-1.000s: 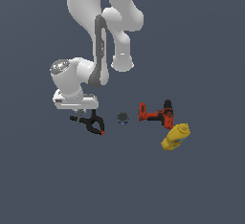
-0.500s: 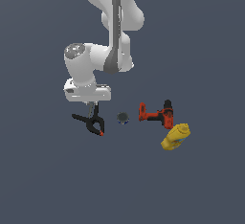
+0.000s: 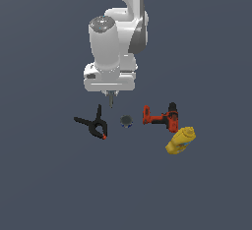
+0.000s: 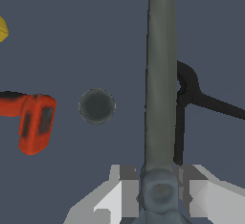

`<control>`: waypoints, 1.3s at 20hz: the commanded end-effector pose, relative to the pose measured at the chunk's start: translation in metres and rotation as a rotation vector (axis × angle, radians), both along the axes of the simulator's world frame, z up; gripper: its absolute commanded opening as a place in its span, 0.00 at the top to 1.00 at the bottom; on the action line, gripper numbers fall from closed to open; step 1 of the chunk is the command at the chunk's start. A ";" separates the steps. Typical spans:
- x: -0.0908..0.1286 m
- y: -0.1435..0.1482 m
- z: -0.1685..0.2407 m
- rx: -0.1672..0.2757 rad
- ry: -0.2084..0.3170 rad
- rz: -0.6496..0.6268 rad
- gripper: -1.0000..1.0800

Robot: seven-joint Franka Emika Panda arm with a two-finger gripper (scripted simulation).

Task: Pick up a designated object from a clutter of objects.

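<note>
The yellow bottle (image 3: 180,140) lies nearest, then the red drill (image 3: 161,117), a small dark round piece (image 3: 126,121) and the black clamp (image 3: 93,124) in a row on the bench (image 3: 49,185). Behind and above them, the jaws pinch the scissors (image 3: 111,98), which hang about level clear of the bench between clamp and round piece.

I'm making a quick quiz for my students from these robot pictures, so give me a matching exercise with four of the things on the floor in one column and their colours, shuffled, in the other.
Things:
1. spring clamp
2. power drill
3. bottle
4. small round piece

Colours:
A. yellow
B. dark grey
C. black with a red tip
D. red and black

Pairs: 1-C, 2-D, 3-A, 4-B
</note>
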State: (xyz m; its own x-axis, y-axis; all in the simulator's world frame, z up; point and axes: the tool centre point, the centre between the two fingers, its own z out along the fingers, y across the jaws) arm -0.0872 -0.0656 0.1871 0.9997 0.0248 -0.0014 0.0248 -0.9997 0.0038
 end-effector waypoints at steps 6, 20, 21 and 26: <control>-0.007 0.072 0.062 -0.003 0.000 0.000 1.00; -0.016 0.205 0.175 0.001 0.000 0.001 1.00; -0.016 0.213 0.183 0.001 0.000 0.001 1.00; -0.017 0.249 0.214 0.003 0.000 0.001 1.00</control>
State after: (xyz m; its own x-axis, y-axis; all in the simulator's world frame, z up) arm -0.1035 0.1735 0.3918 0.9996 0.0270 -0.0003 0.0270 -0.9996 0.0019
